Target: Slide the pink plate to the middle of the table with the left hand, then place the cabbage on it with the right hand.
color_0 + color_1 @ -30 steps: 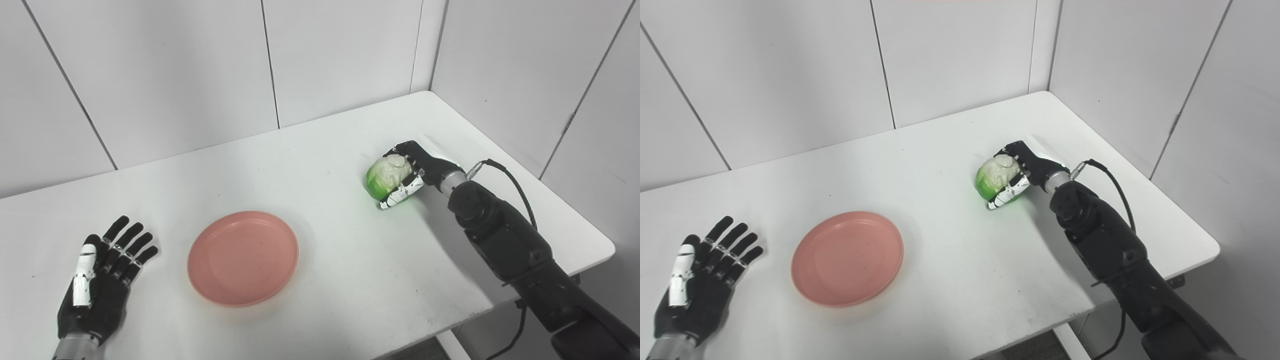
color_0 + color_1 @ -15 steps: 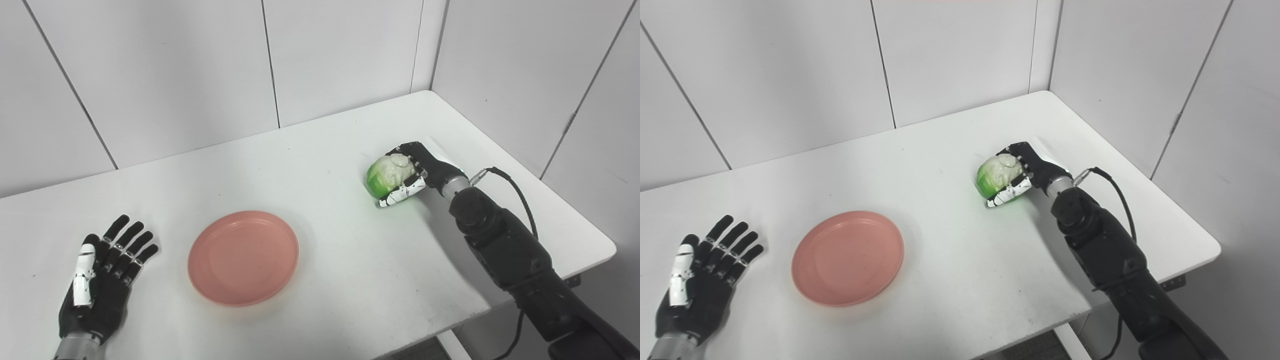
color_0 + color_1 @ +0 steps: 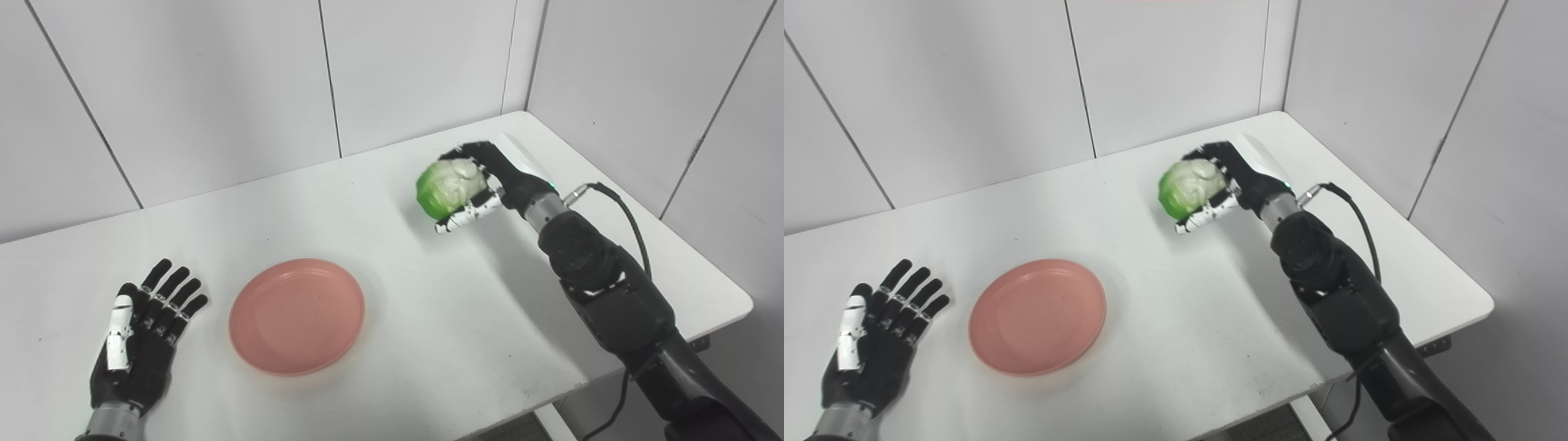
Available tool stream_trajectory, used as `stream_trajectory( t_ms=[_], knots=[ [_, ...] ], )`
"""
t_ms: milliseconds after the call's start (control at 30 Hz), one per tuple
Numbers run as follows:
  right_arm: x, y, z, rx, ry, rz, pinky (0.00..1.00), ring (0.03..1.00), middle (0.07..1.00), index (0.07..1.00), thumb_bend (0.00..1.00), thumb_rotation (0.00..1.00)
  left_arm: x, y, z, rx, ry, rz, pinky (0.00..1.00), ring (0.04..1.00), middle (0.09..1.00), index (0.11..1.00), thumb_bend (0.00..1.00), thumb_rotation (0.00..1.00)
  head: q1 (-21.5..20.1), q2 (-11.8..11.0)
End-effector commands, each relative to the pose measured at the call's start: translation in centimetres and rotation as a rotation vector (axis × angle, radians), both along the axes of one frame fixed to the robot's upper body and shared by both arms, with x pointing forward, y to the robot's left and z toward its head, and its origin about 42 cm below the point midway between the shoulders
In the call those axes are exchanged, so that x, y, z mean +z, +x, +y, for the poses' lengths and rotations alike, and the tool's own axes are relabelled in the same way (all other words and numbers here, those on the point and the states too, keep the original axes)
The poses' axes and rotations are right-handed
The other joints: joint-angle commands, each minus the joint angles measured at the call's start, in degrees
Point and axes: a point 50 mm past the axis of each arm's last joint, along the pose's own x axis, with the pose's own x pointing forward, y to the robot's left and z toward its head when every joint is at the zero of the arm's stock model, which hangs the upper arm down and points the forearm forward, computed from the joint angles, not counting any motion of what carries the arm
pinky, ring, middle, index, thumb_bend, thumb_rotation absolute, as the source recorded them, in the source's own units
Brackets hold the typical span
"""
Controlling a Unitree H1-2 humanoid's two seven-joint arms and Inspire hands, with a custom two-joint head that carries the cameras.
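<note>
While the left hand (image 3: 138,343) lies open, right fingers (image 3: 467,214) grip the cabbage (image 3: 446,187).

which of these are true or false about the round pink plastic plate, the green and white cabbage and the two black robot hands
1. The right hand is shut on the green and white cabbage. True.
2. The cabbage lies on the round pink plastic plate. False: the plate is bare, and the cabbage is held off to its right, farther back.
3. The left hand rests open on the white table, left of the plate. True.
4. The left hand touches the plate's rim. False: bare table shows between them.
5. The cabbage sits on the table. False: it is held above it.
</note>
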Motion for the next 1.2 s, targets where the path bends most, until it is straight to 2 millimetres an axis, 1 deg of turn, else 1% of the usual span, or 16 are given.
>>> stream_trajectory(
  t_ms=[0, 33, 67, 100, 133, 167, 200, 233, 267, 333, 367, 433, 500, 567, 733, 1167],
  knots=[
    [3.0, 0.5, 2.1, 0.072, 0.006, -0.086, 0.35, 0.403, 0.444, 0.522, 0.53, 0.00, -0.1, -0.2, -1.0, 0.013, 0.012, 0.011, 0.83, 0.848, 0.857, 0.849, 0.44, 0.89, 2.93, 0.35],
    [3.1, 0.6, 2.2, 0.086, 0.009, -0.089, 0.35, 0.404, 0.443, 0.522, 0.53, 0.00, 0.0, -0.2, -1.4, 0.015, 0.011, 0.012, 0.84, 0.854, 0.863, 0.854, 0.43, 0.91, 4.20, 0.45],
    [3.3, 0.6, 2.6, 0.109, 0.010, -0.094, 0.35, 0.404, 0.442, 0.521, 0.53, 0.00, 0.1, -0.3, -2.1, 0.018, 0.006, 0.016, 0.84, 0.857, 0.865, 0.856, 0.43, 0.92, 7.02, 0.77],
    [3.4, 0.7, 3.3, 0.134, 0.014, -0.098, 0.35, 0.408, 0.442, 0.524, 0.53, 0.00, 0.3, -0.4, -2.8, 0.022, 0.000, 0.021, 0.86, 0.865, 0.871, 0.860, 0.42, 0.94, 7.02, 0.77],
    [3.6, 0.8, 4.0, 0.159, 0.020, -0.101, 0.35, 0.408, 0.443, 0.526, 0.52, 0.00, 0.5, -0.5, -3.5, 0.027, 0.001, 0.025, 0.87, 0.873, 0.878, 0.868, 0.41, 0.97, 9.35, 0.97],
    [3.8, 0.9, 4.9, 0.188, 0.028, -0.103, 0.34, 0.408, 0.444, 0.527, 0.52, 0.00, 0.7, -0.7, -4.1, 0.035, 0.007, 0.031, 0.89, 0.886, 0.890, 0.881, 0.38, 0.99, 9.80, 1.02],
    [4.0, 1.1, 5.8, 0.219, 0.038, -0.100, 0.34, 0.408, 0.444, 0.527, 0.52, 0.00, 0.9, -0.9, -4.7, 0.042, 0.013, 0.037, 0.89, 0.886, 0.890, 0.881, 0.38, 0.99, 11.64, 1.17],
    [4.1, 1.2, 6.4, 0.238, 0.045, -0.098, 0.35, 0.412, 0.444, 0.526, 0.52, 0.00, 1.0, -1.0, -5.1, 0.046, 0.017, 0.042, 0.89, 0.889, 0.893, 0.885, 0.37, 1.00, 11.64, 1.17],
    [4.1, 1.3, 7.1, 0.259, 0.048, -0.095, 0.35, 0.414, 0.445, 0.526, 0.52, 0.00, 1.1, -1.0, -5.7, 0.048, 0.019, 0.047, 0.90, 0.891, 0.894, 0.886, 0.37, 1.00, 13.64, 1.41],
    [4.0, 1.7, 8.3, 0.288, 0.046, -0.089, 0.36, 0.417, 0.450, 0.521, 0.53, 0.00, 1.2, -1.1, -6.5, 0.053, 0.022, 0.055, 0.91, 0.900, 0.901, 0.894, 0.35, 1.00, 15.02, 1.61],
    [3.8, 1.9, 9.5, 0.313, 0.040, -0.084, 0.36, 0.415, 0.449, 0.521, 0.53, 0.00, 1.2, -1.0, -6.9, 0.055, 0.022, 0.057, 0.91, 0.900, 0.901, 0.894, 0.35, 1.00, 15.87, 1.76],
    [3.5, 2.1, 11.0, 0.352, 0.040, -0.074, 0.36, 0.410, 0.446, 0.521, 0.53, 0.00, 1.2, -0.9, -7.4, 0.054, 0.026, 0.056, 0.91, 0.900, 0.902, 0.893, 0.35, 1.00, 17.58, 2.12],
    [3.3, 2.2, 11.9, 0.376, 0.047, -0.062, 0.32, 0.393, 0.441, 0.526, 0.52, 0.00, 1.2, -0.8, -7.9, 0.050, 0.034, 0.050, 0.91, 0.902, 0.904, 0.899, 0.36, 1.00, 19.00, 2.44],
    [3.0, 2.3, 12.8, 0.396, 0.046, -0.048, 0.30, 0.379, 0.440, 0.528, 0.52, 0.00, 1.2, -0.7, -8.3, 0.048, 0.038, 0.050, 0.91, 0.902, 0.901, 0.900, 0.36, 1.00, 19.93, 2.60],
    [1.7, 2.4, 14.9, 0.434, 0.009, -0.031, 0.33, 0.402, 0.450, 0.519, 0.53, 0.00, 1.1, -0.6, -9.4, 0.048, 0.024, 0.054, 0.92, 0.899, 0.903, 0.895, 0.35, 1.00, 20.67, 3.06],
    [-1.4, 2.4, 17.3, 0.545, -0.020, 0.010, 0.33, 0.380, 0.432, 0.524, 0.52, 0.00, 1.6, -0.5, -10.2, 0.046, 0.032, 0.046, 0.91, 0.895, 0.892, 0.879, 0.37, 1.00, 20.74, 4.59]
  ],
)
